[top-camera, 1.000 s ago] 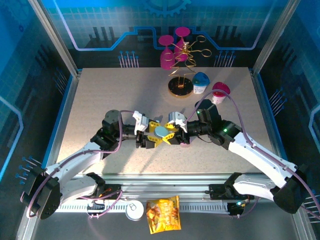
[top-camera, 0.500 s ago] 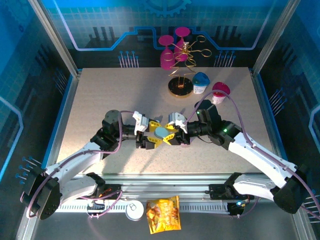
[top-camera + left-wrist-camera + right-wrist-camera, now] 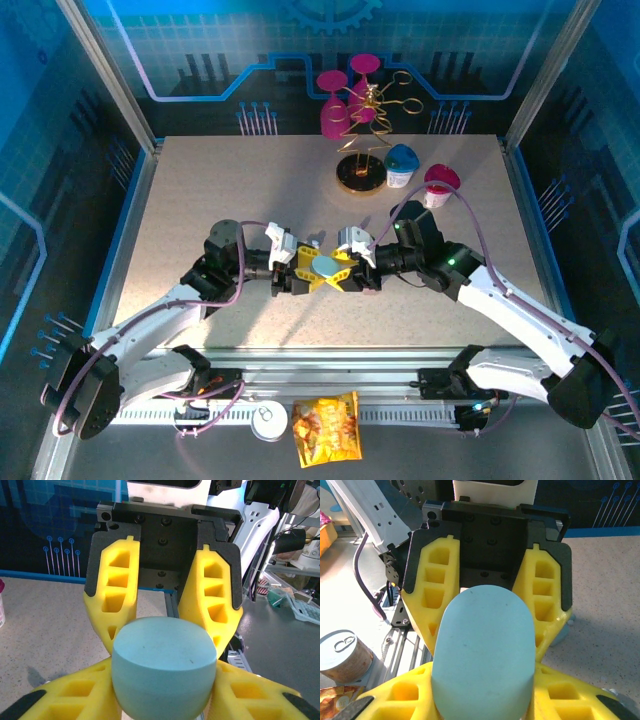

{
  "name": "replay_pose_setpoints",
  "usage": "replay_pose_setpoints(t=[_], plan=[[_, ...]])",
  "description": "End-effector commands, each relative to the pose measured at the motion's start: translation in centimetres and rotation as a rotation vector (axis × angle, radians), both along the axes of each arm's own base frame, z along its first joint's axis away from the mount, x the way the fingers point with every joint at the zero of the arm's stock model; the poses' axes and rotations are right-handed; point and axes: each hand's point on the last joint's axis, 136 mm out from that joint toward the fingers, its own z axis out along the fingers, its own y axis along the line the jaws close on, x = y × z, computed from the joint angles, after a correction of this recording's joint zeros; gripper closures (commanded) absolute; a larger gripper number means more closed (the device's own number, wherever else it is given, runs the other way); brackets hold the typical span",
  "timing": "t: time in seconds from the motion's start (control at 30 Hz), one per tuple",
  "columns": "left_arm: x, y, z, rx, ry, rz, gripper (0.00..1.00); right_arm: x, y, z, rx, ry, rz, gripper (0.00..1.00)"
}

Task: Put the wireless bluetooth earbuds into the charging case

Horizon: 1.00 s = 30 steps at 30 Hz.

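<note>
— How do the pincers stand?
— We see the left pincer (image 3: 164,672) pressed onto the pale blue charging case (image 3: 324,265), one yellow finger on each flank. The right pincer (image 3: 485,675) pinches it too, from the opposite side, so from above the fingers cross in an X.
— And the case itself?
— It looks closed to us (pill-shaped, a rounded end toward each wrist camera), and it is held over the worktop (image 3: 200,200), between the two arms.
— Further out?
— Near the far edge we see a wire stand (image 3: 360,172) with pink glasses (image 3: 340,100), a blue-topped cup (image 3: 402,165) and a pink cup (image 3: 440,183). A snack packet (image 3: 326,428) and a tin (image 3: 268,421) lie by the near rail.
</note>
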Motion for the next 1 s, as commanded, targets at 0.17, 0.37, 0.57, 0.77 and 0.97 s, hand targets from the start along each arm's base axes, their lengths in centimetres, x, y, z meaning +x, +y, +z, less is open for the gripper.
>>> replay_pose_setpoints(t=[0.17, 0.37, 0.57, 0.77, 0.97], plan=[[-1.1, -0.1, 1.2, -0.031, -0.082, -0.038, 0.73, 0.3, 0.0, -0.3, 0.006, -0.017, -0.023, 0.52], [-1.1, 0.1, 1.4, -0.049, -0.111, -0.022, 0.75, 0.7, -0.7, 0.6, 0.044, -0.027, -0.065, 0.34], [-1.1, 0.0, 1.2, -0.045, -0.105, -0.026, 0.75, 1.4, -1.2, 0.9, 0.085, -0.02, -0.106, 0.26], [-1.2, 0.0, 1.1, -0.042, -0.101, -0.034, 0.75, 3.3, -1.9, 1.3, 0.111, -0.018, -0.204, 0.24], [-1.0, -0.1, 0.6, -0.032, -0.099, -0.031, 0.75, 4.0, -2.8, 1.9, 0.158, -0.009, -0.239, 0.23]])
